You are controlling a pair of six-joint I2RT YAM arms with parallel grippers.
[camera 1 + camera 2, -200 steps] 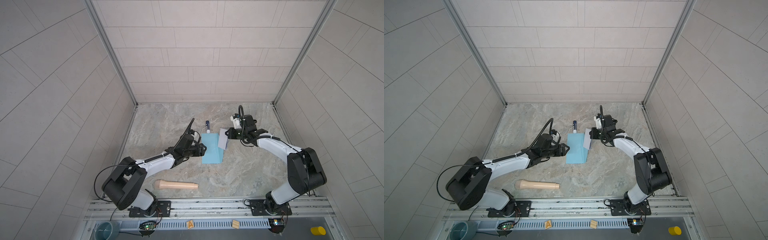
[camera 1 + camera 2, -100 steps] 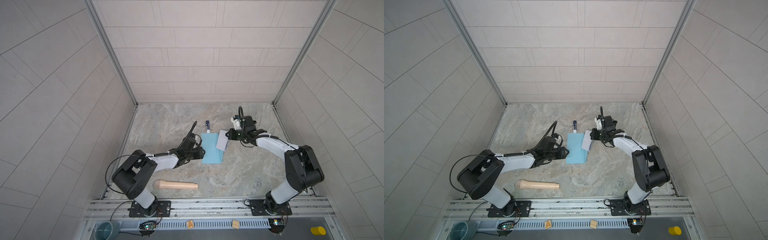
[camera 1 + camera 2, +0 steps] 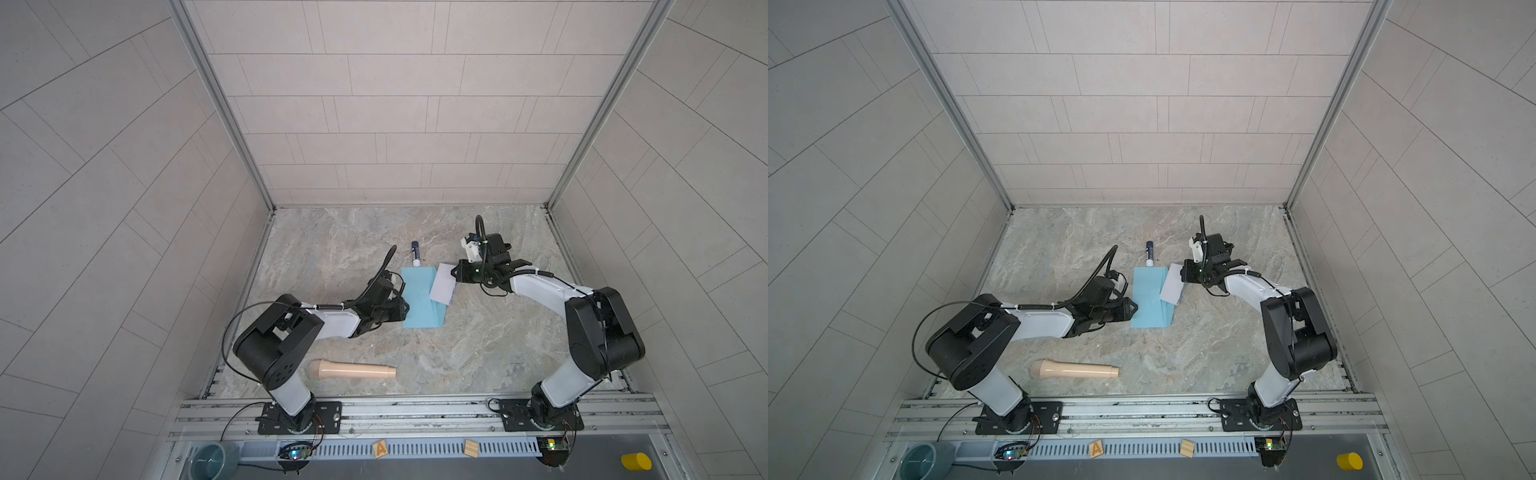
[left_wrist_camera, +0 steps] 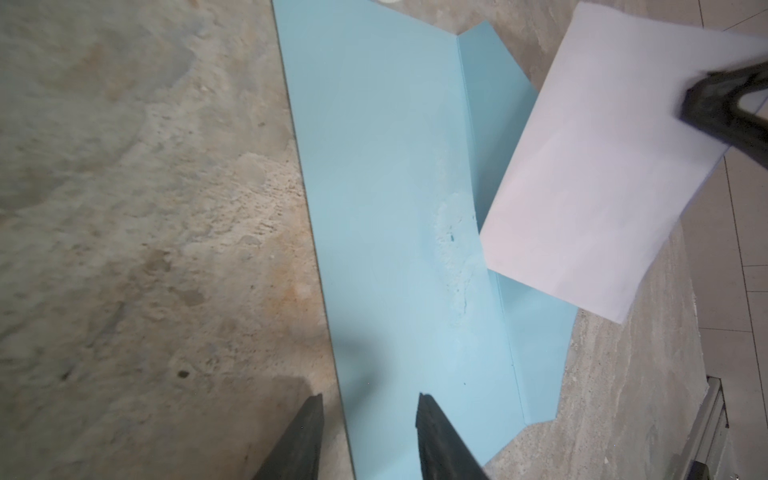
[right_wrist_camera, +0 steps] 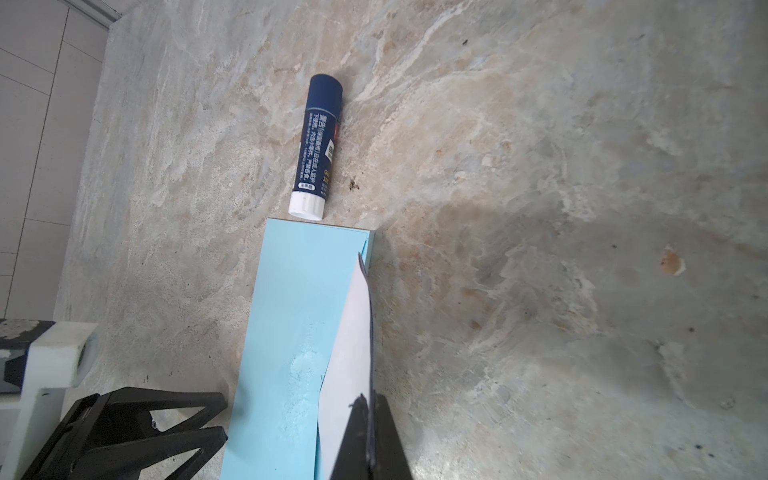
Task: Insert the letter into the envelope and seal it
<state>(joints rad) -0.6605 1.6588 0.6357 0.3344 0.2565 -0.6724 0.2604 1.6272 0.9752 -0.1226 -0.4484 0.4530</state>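
Jaws of the left pincer point(image 4: 369, 399) stand narrowly apart at the left edge of the envelope point(image 3: 419, 299), one finger over the table point(image 3: 478, 353) and one over the blue paper; I see nothing gripped. The envelope lies flat mid-table with its flap open to the right. A glue stick point(image 3: 415, 253) lies just beyond its far end. My right pincer point(image 3: 457, 276) is clamped on the letter point(image 3: 442, 284), holding it tilted over the flap; whether they touch I cannot tell.

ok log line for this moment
stage: letter not yet in envelope | left gripper: open, straddling envelope edge | right gripper: shut on letter, tilted over flap | glue stick: by envelope end
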